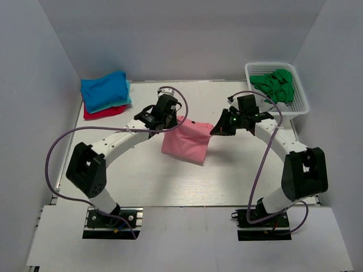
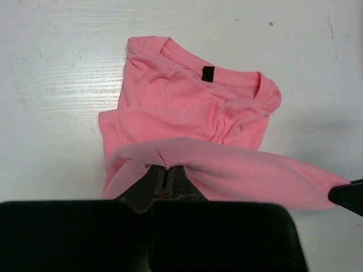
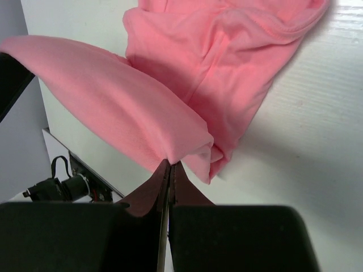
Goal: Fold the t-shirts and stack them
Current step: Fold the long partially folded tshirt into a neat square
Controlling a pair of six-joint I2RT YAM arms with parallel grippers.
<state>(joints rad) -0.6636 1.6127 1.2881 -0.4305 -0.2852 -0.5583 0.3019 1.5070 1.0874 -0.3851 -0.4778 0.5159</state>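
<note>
The salmon-pink t-shirt (image 1: 187,141) hangs over the table's middle, stretched between both grippers. My left gripper (image 1: 173,120) is shut on its left top corner; the left wrist view shows the pinched hem (image 2: 164,165) and, below it, the collar with a dark neck label (image 2: 208,73) resting on the table. My right gripper (image 1: 218,128) is shut on the right top corner (image 3: 173,161); the shirt's lower part (image 3: 227,68) lies on the table. A stack of blue (image 1: 104,88), teal (image 1: 110,105) and red (image 1: 102,112) folded t-shirts sits at the far left.
A white basket (image 1: 299,102) at the far right holds crumpled green cloth (image 1: 275,85). Grey walls close in the table on three sides. Cables loop over both arms.
</note>
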